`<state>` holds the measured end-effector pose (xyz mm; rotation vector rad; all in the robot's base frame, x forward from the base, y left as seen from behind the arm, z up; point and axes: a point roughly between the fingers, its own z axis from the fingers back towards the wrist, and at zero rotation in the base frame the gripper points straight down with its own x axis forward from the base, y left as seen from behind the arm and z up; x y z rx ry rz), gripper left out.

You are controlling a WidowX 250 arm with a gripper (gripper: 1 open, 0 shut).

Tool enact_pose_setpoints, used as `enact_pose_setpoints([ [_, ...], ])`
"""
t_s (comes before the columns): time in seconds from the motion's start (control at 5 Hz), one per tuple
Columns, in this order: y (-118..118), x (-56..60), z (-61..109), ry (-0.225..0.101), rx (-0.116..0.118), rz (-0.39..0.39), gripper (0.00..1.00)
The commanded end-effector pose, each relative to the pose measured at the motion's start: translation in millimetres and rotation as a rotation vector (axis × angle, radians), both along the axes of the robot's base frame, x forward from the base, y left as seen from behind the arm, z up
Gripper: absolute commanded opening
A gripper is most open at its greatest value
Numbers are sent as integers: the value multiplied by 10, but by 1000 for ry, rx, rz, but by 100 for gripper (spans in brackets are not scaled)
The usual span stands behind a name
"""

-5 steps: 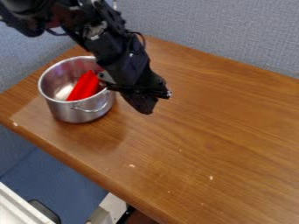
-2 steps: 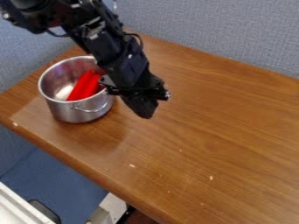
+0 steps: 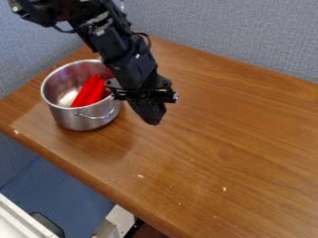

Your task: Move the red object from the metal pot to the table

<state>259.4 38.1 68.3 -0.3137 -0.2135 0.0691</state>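
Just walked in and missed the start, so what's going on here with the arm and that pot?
A single black robot arm is reaching down over a wooden table. Its hand is shut and empty, low over the tabletop just right of the metal pot in the picture. The red object lies inside the pot, leaning against its wall, not gripped. So the move of the red piece onto the table has not happened yet.

Counted across the frame: one metal pot (image 3: 80,97) at the left, one red object (image 3: 89,90) inside it, one wooden table (image 3: 224,139) filling the middle and right. Also one black robot arm reaching down from the upper left, ending in one gripper (image 3: 152,113) just right of the pot.
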Motion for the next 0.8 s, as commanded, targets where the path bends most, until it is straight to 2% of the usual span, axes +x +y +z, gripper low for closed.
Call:
enact_pose_setpoints([
  [0.0,-9,28,72,17,8,-21,0],
  [0.2,-70,13,77,45,-2,-46,0],
  [0.4,-215,-48,19,75,-23,-95,0],
  [0.6,-279,-106,16,87,-8,-133,0],
])
